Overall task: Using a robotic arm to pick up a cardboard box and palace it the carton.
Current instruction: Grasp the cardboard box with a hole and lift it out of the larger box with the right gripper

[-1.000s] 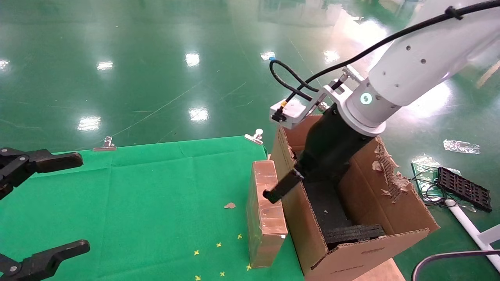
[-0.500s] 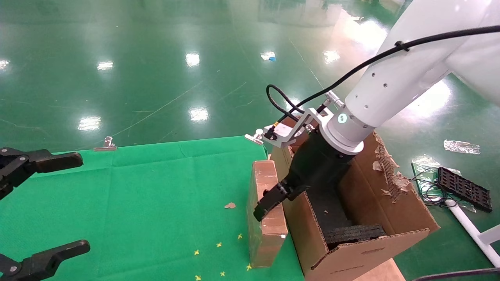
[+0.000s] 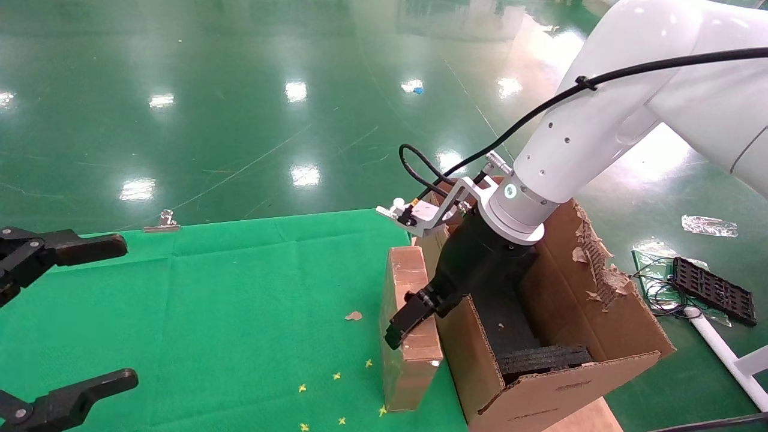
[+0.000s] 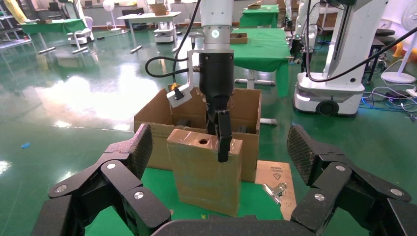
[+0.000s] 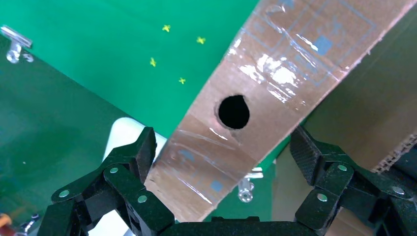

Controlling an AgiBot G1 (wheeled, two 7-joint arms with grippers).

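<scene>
- The box stands on end at the table's right edge, its taped top face with the round hole turned up, right beside the carton's near wall; whether they touch I cannot tell.
- The arm reaches down from the right, its black gripper poised over the top of the box.
- In the right wrist view the jaws stand apart, one finger on each side of the box's narrow top, not yet pressed on it.
- From the head view one finger hangs in front of the box's top edge, the other hidden on the carton side.
- The carton sits just off the table, flaps upright (one flap's edge is badly torn), with black foam inside.
- The left gripper is parked high at the table's left, jaws wide apart and holding nothing.
- Small yellow marks dot the green cloth near the box.
</scene>
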